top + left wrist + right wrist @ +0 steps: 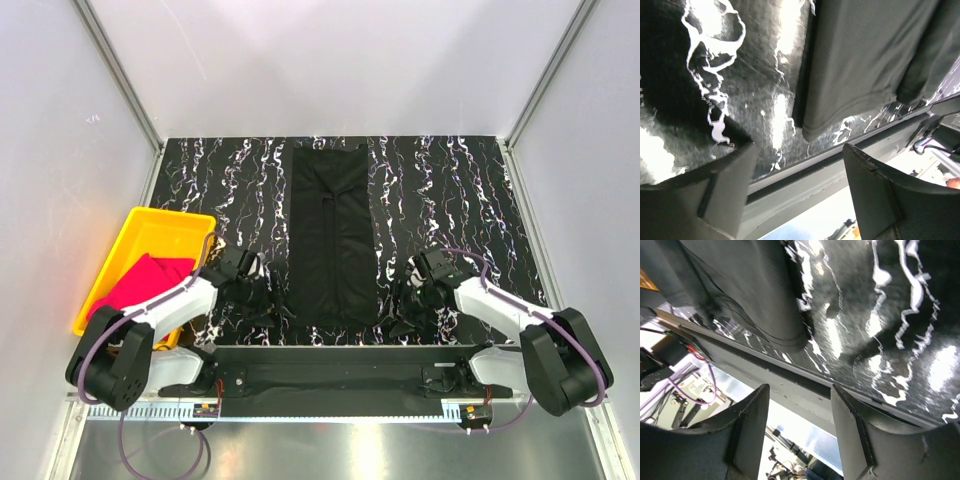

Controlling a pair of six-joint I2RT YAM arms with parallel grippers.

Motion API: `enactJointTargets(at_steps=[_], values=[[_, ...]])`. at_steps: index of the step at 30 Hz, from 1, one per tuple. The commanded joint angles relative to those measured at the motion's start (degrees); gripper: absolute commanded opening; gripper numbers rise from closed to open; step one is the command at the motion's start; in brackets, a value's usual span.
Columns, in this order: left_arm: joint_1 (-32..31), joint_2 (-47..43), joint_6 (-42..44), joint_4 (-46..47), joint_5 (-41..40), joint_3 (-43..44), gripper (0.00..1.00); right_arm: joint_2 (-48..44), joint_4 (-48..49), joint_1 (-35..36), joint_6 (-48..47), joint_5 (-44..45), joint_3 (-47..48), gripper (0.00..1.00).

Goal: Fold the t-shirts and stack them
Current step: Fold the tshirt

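Both open and empty, the left end effector (262, 291) and right end effector (409, 300) flank the near hem of the black t-shirt (333, 235), a folded strip on the desk (220, 180); limp and light, it likely wants pinching at its hem corners

**Black, pink and yellow**

The black t-shirt (333, 235) is one solid colour, with no print. The desk (450, 200) is black, streaked with white marble-like veins. The magenta-pink t-shirt (140, 283) is plain too, and the tray (160, 235) is bright yellow.
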Motion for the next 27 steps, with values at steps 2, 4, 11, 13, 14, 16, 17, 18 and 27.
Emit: enactJointTargets(at_steps=[2, 4, 11, 13, 14, 16, 17, 18, 27], values=[[0.29, 2.86, -3.43, 8.65, 3.13, -3.12, 0.72, 2.93, 8.13, 0.52, 1.33, 0.57, 1.10, 0.59], [0.29, 3.39, -4.14, 10.41, 2.96, -4.53, 0.71, 4.70, 8.49, 0.52, 0.72, 1.52, 1.46, 0.59], [0.21, 6.02, -4.15, 12.35, 1.99, -4.54, 0.64, 5.50, 9.54, 0.52, 0.45, 5.05, 0.93, 0.51], [0.12, 6.38, -4.14, 12.00, 1.82, -4.54, 0.61, 5.59, 10.68, 0.52, 0.88, 5.05, 0.58, 0.50], [0.12, 6.29, -4.23, 11.74, 1.21, -4.71, 0.60, 5.94, 11.47, 0.52, 1.24, 4.87, 0.14, 0.50], [0.12, 5.85, -4.58, 11.65, 0.85, -5.59, 0.60, 7.42, 13.67, 0.60, 1.85, 4.00, -0.12, 0.49], [0.12, 5.68, -4.50, 11.65, 0.59, -5.77, 0.60, 8.04, 13.93, 0.52, 1.77, 3.73, 0.05, 0.48], [0.12, 5.41, -4.58, 11.65, 0.58, -6.20, 0.59, 8.74, 14.46, 0.52, 1.68, 3.38, 0.14, 0.48], [0.12, 5.67, -4.23, 12.00, 0.23, -7.61, 0.43, 12.36, 16.05, 0.52, 1.59, 0.31, -0.65, 0.30]])
